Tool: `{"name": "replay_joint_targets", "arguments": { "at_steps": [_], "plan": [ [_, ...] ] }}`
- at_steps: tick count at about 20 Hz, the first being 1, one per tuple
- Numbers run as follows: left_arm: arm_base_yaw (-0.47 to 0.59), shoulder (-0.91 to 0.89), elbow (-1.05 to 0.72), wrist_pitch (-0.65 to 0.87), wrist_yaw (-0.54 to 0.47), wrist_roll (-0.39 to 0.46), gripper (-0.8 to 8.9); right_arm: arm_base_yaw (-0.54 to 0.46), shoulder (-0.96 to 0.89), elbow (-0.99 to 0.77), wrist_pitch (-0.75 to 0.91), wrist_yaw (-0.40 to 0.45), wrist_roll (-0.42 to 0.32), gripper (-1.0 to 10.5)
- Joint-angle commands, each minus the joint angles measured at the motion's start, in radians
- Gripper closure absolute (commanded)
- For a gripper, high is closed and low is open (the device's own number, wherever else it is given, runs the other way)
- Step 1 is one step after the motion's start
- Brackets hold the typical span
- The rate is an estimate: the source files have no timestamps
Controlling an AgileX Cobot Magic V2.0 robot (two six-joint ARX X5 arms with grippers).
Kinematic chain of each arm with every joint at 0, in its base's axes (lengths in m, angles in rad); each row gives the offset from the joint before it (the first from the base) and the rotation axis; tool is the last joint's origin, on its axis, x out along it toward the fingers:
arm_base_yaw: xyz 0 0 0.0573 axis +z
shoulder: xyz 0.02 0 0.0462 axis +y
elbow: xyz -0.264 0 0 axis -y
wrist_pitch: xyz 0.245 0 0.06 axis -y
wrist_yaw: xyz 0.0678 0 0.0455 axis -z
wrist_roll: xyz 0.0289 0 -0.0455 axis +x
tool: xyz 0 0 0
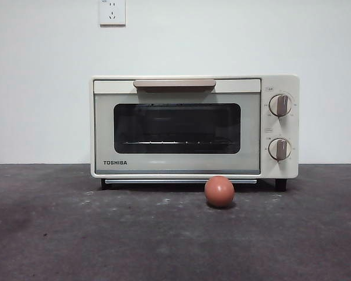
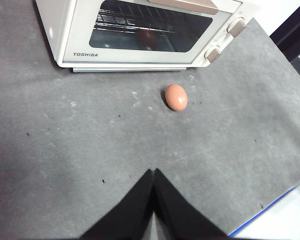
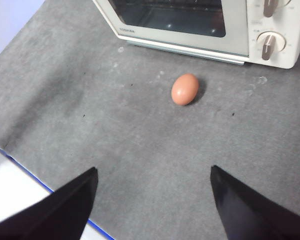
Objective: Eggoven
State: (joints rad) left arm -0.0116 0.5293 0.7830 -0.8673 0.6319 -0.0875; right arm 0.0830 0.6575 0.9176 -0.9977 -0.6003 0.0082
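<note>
**Egg sitting in front of the shut oven**

The egg is lying on the dark gray table, just in front of the oven, below the right end of its door. It is small, round and reddish-brown, and nothing is touching it.

The oven is standing behind it, cream and boxy, with the word TOSHIBA on the front. Its door is staying shut. The dark window is showing a wire rack inside. A tan handle is running along the top of the door, and 2 knobs are sitting one above the other on the right side.

Both arms are waiting back from the egg (neither is showing up in the front view). The left gripper is hanging over the bare table, well apart from the egg, with its 2 black jaws pressed together and holding nothing. The right gripper is also hanging over the table, with its jaws spread wide and nothing between them.

A white wall is standing behind the oven, with a socket high up on it.
</note>
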Motion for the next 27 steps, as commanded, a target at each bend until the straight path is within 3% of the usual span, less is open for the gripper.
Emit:
{"name": "replay_joint_targets", "arguments": {
  "at_steps": [1, 7, 19, 22, 27],
  "plan": [
    [-0.003, 0.005, 0.018, 0.006, 0.004, 0.016, 8.07, 0.018, 0.037, 0.014, 0.034, -0.002, 0.028, 5.8],
    [-0.003, 0.005, 0.018, 0.007, 0.004, 0.016, 8.07, 0.126, 0.176, 0.014, 0.181, 0.022, 0.126, 5.8],
    [-0.003, 0.005, 0.018, 0.008, 0.005, 0.016, 8.07, 0.454, 0.595, 0.014, 0.554, 0.42, 0.307, 5.8],
    [-0.003, 0.005, 0.018, 0.008, 0.004, 0.016, 8.07, 0.493, 0.728, 0.022, 0.655, 0.486, 0.339, 5.8],
    [-0.003, 0.005, 0.018, 0.008, 0.005, 0.016, 8.07, 0.503, 0.937, 0.114, 0.675, 0.55, 0.343, 5.8]
  ]
}}
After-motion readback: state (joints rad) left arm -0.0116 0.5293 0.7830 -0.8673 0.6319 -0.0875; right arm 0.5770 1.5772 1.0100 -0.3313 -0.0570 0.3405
